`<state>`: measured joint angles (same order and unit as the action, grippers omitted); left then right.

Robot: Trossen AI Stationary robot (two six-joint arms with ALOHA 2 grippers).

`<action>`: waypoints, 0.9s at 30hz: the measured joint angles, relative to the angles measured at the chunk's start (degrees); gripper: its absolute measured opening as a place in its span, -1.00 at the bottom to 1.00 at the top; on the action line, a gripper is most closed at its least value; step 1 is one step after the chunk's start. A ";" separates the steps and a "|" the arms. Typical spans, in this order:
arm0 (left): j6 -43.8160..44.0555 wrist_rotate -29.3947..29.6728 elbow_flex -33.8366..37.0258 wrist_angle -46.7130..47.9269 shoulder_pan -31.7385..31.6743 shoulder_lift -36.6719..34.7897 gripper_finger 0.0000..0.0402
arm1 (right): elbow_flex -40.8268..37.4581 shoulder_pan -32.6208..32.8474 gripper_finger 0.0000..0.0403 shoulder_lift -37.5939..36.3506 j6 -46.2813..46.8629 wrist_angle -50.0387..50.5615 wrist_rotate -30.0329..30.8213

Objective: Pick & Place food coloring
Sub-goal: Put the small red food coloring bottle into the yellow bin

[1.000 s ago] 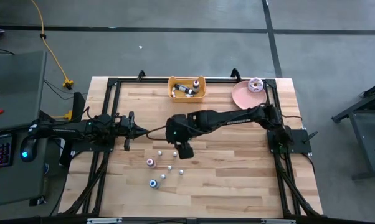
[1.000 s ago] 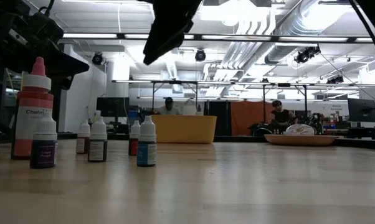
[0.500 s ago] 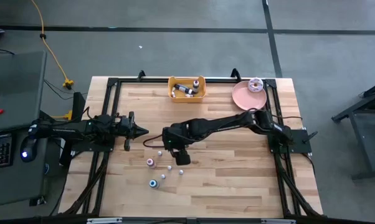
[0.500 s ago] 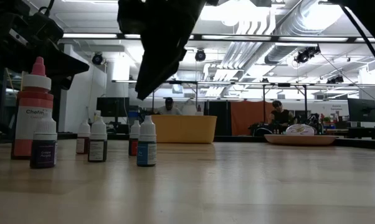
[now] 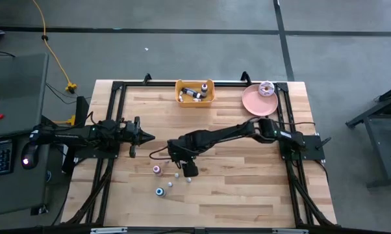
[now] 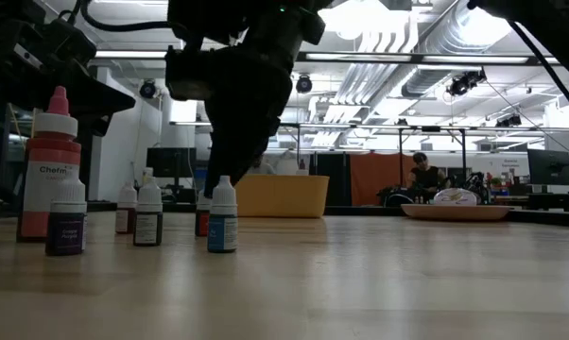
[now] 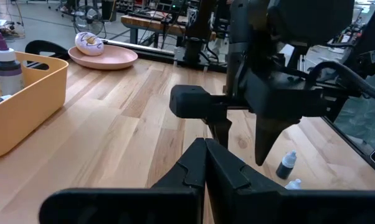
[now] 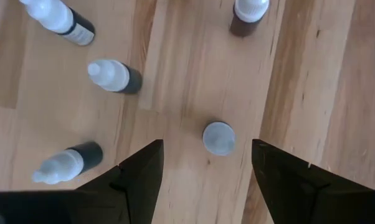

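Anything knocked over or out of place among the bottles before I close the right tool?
No spill or damage shows. The right tool hangs open over an upright white-capped bottle. In its wrist view, three neighbouring bottles appear tilted or lying, though that may be camera angle. The yellow bin already holds some bottles.

You see a light wooden plank table (image 5: pixel 247 188) edged by a black frame, filling the centre of the high view. Directly on it, at upper centre, stands a yellow bin (image 5: pixel 195 93) against the far edge; to its right, at upper right, a pink plate (image 5: pixel 255 99) bearing a donut (image 5: pixel 266 88). In the lower left-centre of the frame stands a loose cluster of small food coloring bottles (image 5: pixel 160 191), upright with pale caps; in the low view, a taller red bottle (image 6: pixel 50 165) stands at far left.
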<state>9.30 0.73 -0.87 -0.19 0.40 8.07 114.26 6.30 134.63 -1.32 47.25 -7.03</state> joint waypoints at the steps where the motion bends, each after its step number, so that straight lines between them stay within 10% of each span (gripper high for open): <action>1: 0.02 -0.02 0.00 0.00 -0.02 -0.01 -1.00 | 0.00 0.00 0.15 0.06 0.00 -0.03 -0.02; 27: 0.02 -0.06 -0.02 0.00 -0.01 -0.01 -1.00 | 0.02 0.09 -0.26 0.69 -0.14 -2.14 2.56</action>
<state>9.32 0.68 -0.88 -0.19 0.39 8.06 114.28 6.39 135.33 -1.45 45.11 -4.47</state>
